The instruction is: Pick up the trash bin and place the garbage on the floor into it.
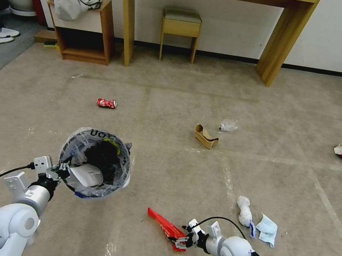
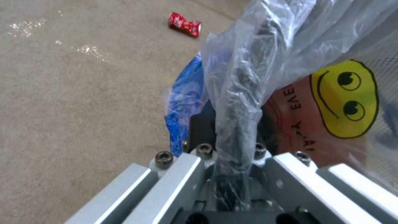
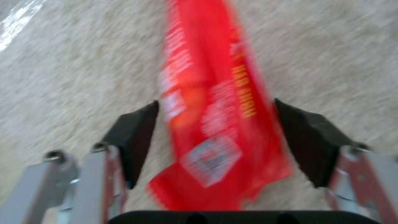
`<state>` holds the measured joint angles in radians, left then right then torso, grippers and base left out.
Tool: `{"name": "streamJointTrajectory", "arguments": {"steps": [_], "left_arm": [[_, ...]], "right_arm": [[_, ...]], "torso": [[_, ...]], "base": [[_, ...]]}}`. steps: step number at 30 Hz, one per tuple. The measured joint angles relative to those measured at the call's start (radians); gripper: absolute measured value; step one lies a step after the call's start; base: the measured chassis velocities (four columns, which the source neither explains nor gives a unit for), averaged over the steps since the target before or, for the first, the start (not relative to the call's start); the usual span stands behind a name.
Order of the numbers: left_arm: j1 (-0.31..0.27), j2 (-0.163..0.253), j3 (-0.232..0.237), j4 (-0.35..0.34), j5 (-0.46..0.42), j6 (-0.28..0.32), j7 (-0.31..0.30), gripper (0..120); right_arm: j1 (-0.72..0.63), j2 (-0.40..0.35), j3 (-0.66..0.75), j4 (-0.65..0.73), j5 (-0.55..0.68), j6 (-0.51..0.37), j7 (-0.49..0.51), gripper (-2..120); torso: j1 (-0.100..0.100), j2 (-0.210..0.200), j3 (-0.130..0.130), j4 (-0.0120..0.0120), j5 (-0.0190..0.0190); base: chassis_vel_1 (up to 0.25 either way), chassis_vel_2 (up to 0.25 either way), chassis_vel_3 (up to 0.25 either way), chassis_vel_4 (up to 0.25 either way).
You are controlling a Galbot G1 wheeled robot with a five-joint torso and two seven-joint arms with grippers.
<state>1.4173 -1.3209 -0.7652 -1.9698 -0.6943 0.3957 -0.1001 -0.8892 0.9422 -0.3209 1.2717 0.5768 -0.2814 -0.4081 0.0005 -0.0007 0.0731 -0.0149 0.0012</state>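
Gripping the trash bin [image 1: 95, 163] rim, the left gripper [image 1: 63, 169] is clamped; the right gripper [image 1: 180, 238] is straddling the red foil wrapper [image 1: 164, 227], jaws apart, face mask [image 1: 267, 229] nearby.

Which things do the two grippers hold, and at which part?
The left gripper holds the trash bin by its bag-lined rim. The right gripper straddles one end of the red foil wrapper, fingers open, not clamped.

Left hand [image 1: 62, 169] clamped; right hand [image 1: 180, 238] spread low.
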Motion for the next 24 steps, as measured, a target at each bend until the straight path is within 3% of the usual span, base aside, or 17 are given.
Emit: {"name": "streamJointTrajectory", "arguments": {"steps": [6,9,12,16,17,24], "left_arm": [[0.005,-0.001,-0.002,-0.004,0.000,-0.002,0.004,0],[0.006,-0.001,-0.003,-0.005,0.000,-0.003,0.005,0],[0.009,-0.001,-0.005,-0.006,0.000,-0.005,0.006,0],[0.009,-0.004,-0.004,-0.006,0.002,-0.005,0.006,0],[0.009,-0.005,-0.002,-0.006,0.003,-0.005,0.006,0],[0.013,-0.002,0.009,-0.017,0.005,-0.003,0.006,0]], "right_arm": [[-0.007,-0.004,0.008,0.021,0.003,-0.002,0.011,45],[-0.008,-0.005,0.010,0.023,0.003,-0.002,0.012,39],[-0.012,-0.010,0.020,0.035,0.003,-0.002,0.018,22],[-0.014,-0.011,0.026,0.036,0.003,-0.002,0.021,12],[-0.015,-0.013,0.032,0.037,0.003,-0.001,0.022,5],[-0.028,-0.027,0.062,0.066,-0.001,0.004,0.024,0]], "torso": [[0.000,0.000,0.000,-0.0003,-0.0005],[0.000,0.000,0.000,-0.0004,-0.0006],[0.000,0.000,-0.001,-0.0004,-0.0010],[0.000,0.000,-0.001,-0.0004,-0.0011],[0.000,0.000,-0.001,-0.0005,-0.0011],[0.000,0.001,-0.001,-0.0005,-0.0012]], "base": [[0.000,0.000,0.000,0.000],[0.000,0.000,0.000,0.000],[0.000,0.000,0.000,0.000],[0.000,0.000,0.000,0.000],[0.000,0.000,0.000,0.000],[0.000,0.000,0.000,0.000]]}}
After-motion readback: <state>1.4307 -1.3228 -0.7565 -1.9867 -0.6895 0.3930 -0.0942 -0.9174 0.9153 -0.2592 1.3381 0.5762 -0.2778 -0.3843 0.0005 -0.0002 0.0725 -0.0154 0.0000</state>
